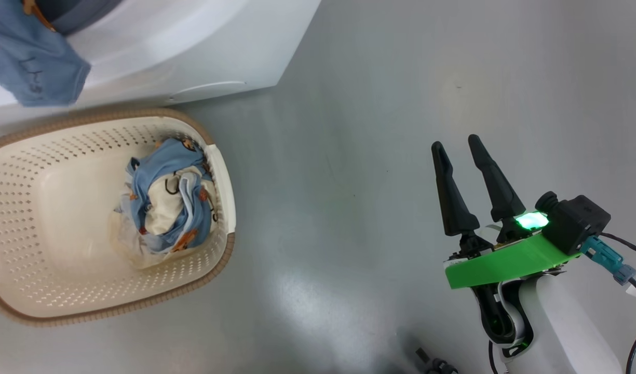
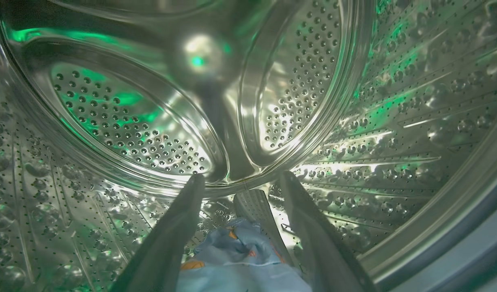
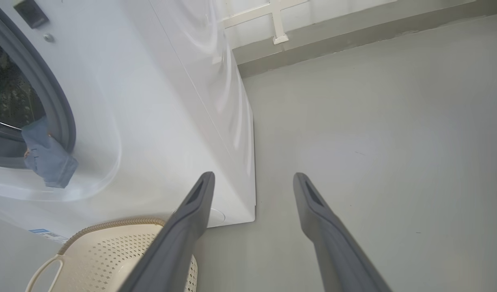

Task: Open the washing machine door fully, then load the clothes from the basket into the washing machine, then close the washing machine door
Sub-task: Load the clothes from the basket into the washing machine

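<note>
Soft, light, floppy-looking clothes [image 1: 167, 200] lie bundled at the right end of the basket [image 1: 48, 208], frame left; best pinched at a raised blue fold. Left gripper [image 2: 242, 175] gapes over a blue garment [image 2: 240, 251] in the washing machine drum [image 2: 130, 129]; right gripper [image 1: 456, 142] wide, empty, lower right

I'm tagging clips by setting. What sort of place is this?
Likely a laundry corner: a white front-loading washing machine on a bare grey floor, with a perforated basket of clothes at its foot.
</note>
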Controlling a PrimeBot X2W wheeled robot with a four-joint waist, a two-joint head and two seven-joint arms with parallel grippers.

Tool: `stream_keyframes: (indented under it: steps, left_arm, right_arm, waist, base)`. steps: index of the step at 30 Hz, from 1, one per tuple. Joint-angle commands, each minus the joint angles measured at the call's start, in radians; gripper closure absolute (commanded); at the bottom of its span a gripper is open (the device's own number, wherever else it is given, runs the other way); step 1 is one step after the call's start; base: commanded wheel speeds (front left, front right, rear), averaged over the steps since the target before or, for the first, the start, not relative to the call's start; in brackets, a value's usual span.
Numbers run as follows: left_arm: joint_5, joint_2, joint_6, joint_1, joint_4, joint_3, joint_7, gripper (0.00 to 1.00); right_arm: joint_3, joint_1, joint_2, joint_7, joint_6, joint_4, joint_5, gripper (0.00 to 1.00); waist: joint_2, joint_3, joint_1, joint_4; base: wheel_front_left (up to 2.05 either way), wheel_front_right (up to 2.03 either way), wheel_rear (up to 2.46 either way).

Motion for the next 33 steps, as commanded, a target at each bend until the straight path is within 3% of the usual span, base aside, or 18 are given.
stream_keyframes:
  steps: [1,9,33]
  left_arm:
    - [-0.004,0.036,-0.006,0.011,-0.019,0.022,-0.005,0.00]
    - [-0.008,-0.005,-0.010,0.114,-0.098,0.080,-0.005,0.00]
    - [0.053,-0.176,-0.022,0.619,-0.380,0.305,-0.005,0.00]
  right_arm:
    - [0.013,0.019,-0.003,-0.008,0.006,-0.018,0.000,0.00]
    - [-0.010,0.025,-0.003,-0.008,0.006,-0.009,-0.024,0.00]
    - [-0.079,0.073,-0.027,-0.008,0.006,0.038,-0.117,0.00]
  waist:
    - [0.0000,-0.007,0.0000,0.005]
    - [0.0000,-0.059,0.0000,0.028]
    - [0.0000,-0.277,0.0000,0.136]
  base:
    - [0.00,0.00,0.00]
    - [0.00,0.00,0.00]
    - [0.00,0.00,0.00]
